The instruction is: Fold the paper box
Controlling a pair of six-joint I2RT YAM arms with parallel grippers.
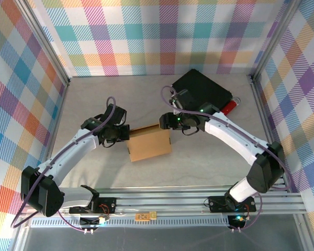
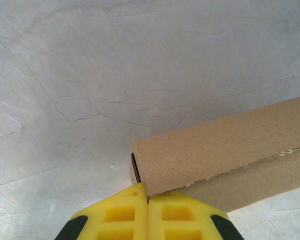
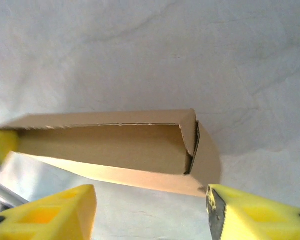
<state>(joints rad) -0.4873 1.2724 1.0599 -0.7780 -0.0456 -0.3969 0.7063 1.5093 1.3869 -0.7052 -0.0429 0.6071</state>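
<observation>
The left pincer (image 2: 147, 199), closed, is touching the brown corrugated cardboard box (image 2: 225, 150) just ahead; the right pincer (image 3: 151, 212) is hanging open before it.

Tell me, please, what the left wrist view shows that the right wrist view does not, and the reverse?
Left wrist view: the left gripper, its fingers shut together, with the tips at a corner of the paper box. The box's outer wall face has a ragged seam along it.
Right wrist view: the right gripper, open, its fingers spread on the near side of the box. It looks into the hollow folded wall, where a flap is tucked in at the right end.
Shared: the brown box lying on the pale grey table.
</observation>
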